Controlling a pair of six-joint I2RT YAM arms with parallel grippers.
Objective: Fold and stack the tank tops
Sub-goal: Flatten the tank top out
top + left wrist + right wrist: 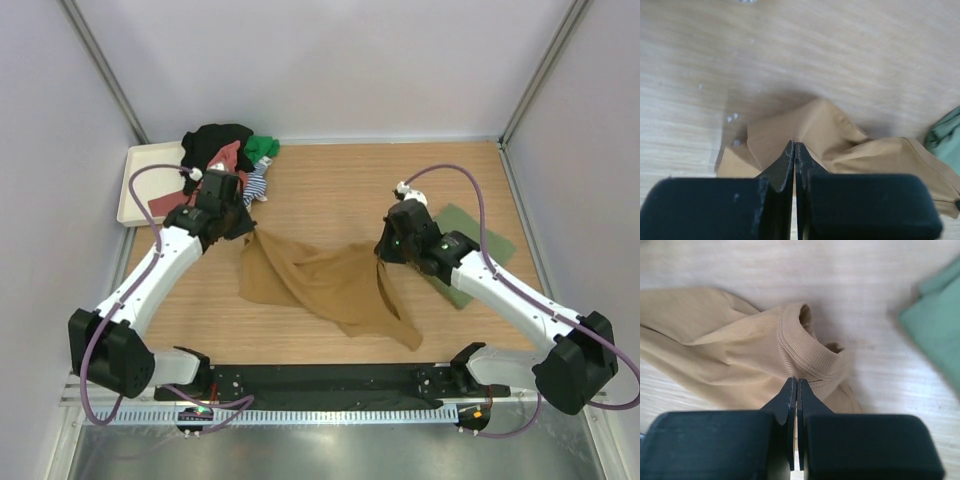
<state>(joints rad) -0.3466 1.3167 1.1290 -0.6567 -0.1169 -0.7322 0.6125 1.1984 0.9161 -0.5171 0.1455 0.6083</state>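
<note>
Mustard-brown tank top [320, 280] lies rumpled at the middle of the wooden table [330, 180], its long axis running left to right and one end trailing toward the near right. The left gripper [248, 232] is clamped on its left edge and the right gripper [382, 256] is clamped on its ribbed trim. A green top [485, 240] lies just to the right.
</note>
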